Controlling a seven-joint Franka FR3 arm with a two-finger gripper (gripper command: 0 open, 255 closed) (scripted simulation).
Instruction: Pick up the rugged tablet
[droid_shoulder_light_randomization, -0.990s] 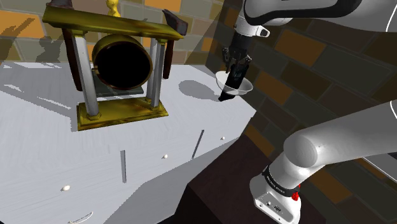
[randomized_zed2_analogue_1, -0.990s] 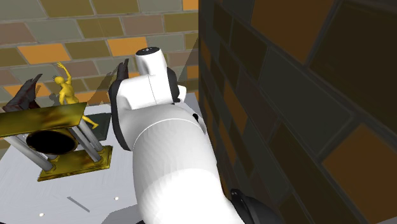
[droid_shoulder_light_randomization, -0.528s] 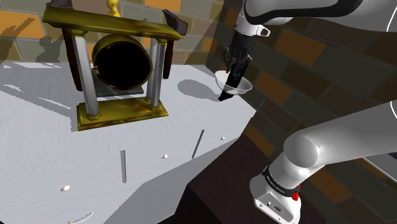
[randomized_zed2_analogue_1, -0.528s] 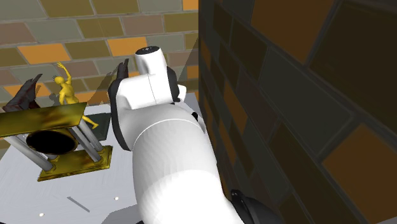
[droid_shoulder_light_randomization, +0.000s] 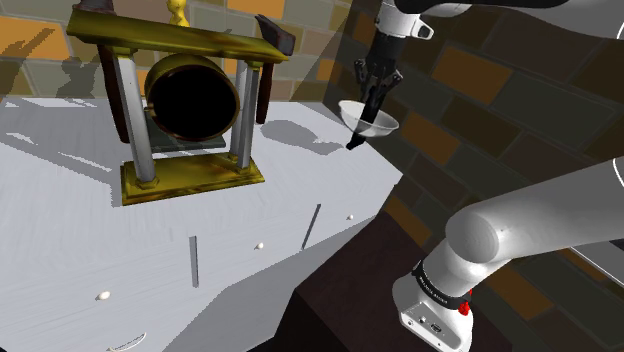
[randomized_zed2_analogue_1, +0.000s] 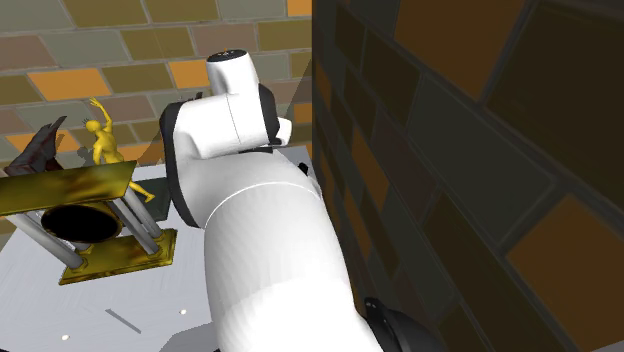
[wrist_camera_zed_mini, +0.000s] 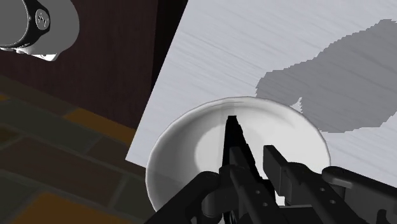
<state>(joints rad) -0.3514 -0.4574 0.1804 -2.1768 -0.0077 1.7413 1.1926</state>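
The rugged tablet (droid_shoulder_light_randomization: 353, 145) is a thin black slab standing almost upright in a white bowl (droid_shoulder_light_randomization: 386, 124) near the far corner of the white table (droid_shoulder_light_randomization: 80, 220). Its lower tip pokes out under the bowl's rim. My gripper (droid_shoulder_light_randomization: 374, 100) comes down from above and is shut on the tablet's upper end. In the wrist view the tablet (wrist_camera_zed_mini: 233, 133) appears edge-on between the fingers of the gripper (wrist_camera_zed_mini: 254, 162), over the bowl (wrist_camera_zed_mini: 184, 159). The bowl's shadow falls apart from it on the table.
A gold frame holding a dark round gong (droid_shoulder_light_randomization: 190, 95) stands at the table's middle back. A yellow figurine (randomized_zed2_analogue_1: 100, 140) is behind it. A brick wall (droid_shoulder_light_randomization: 470, 90) runs close behind the bowl. The table edge (droid_shoulder_light_randomization: 350, 215) drops off toward the stand (droid_shoulder_light_randomization: 440, 310).
The gripper has risen along the wall with the tablet in it. The bowl sits higher in the shoulder view too, and its shadow has pulled away from it.
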